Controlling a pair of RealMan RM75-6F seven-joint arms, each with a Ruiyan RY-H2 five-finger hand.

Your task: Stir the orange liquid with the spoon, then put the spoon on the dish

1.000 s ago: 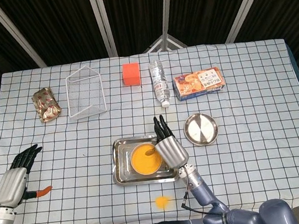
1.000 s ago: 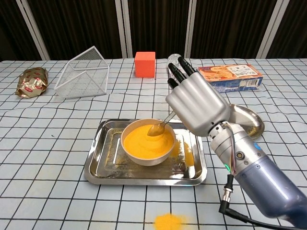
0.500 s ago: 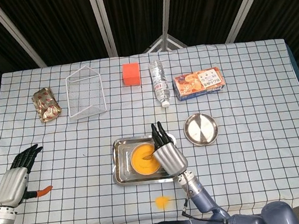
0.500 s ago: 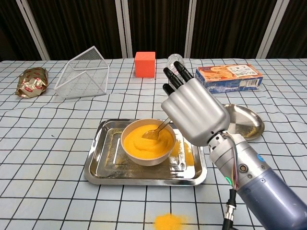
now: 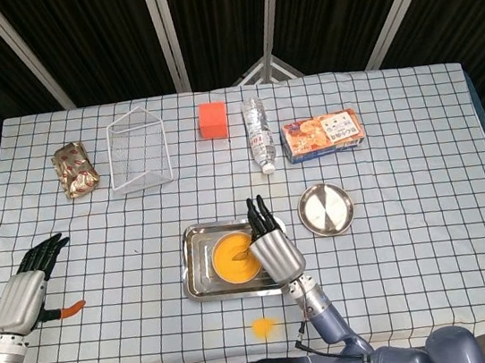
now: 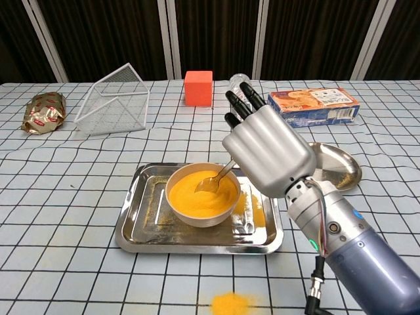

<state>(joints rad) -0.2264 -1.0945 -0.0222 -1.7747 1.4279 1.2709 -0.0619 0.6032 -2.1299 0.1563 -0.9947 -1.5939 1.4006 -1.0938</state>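
Observation:
A white bowl of orange liquid (image 6: 201, 193) (image 5: 234, 258) stands in a steel tray (image 6: 136, 231) (image 5: 198, 278). A metal spoon (image 6: 211, 182) leans in the bowl with its tip in the liquid. My right hand (image 6: 266, 153) (image 5: 273, 247) holds the spoon's handle from the bowl's right side; its back faces the camera and hides the grip. The round steel dish (image 6: 343, 167) (image 5: 326, 208) sits to the right of the tray. My left hand (image 5: 28, 288) rests open at the table's left edge, seen only in the head view.
A wire basket (image 6: 114, 100), an orange cube (image 6: 198, 88), a lying bottle (image 5: 258, 134) and a snack box (image 6: 314, 106) line the back. A foil packet (image 6: 44, 111) lies far left. An orange spill (image 6: 230, 304) marks the cloth near the front edge. My left hand's thumb has an orange tip.
My right hand shifted slightly toward me and left, then back a little, moving the spoon's tip within the bowl. My left hand stayed still.

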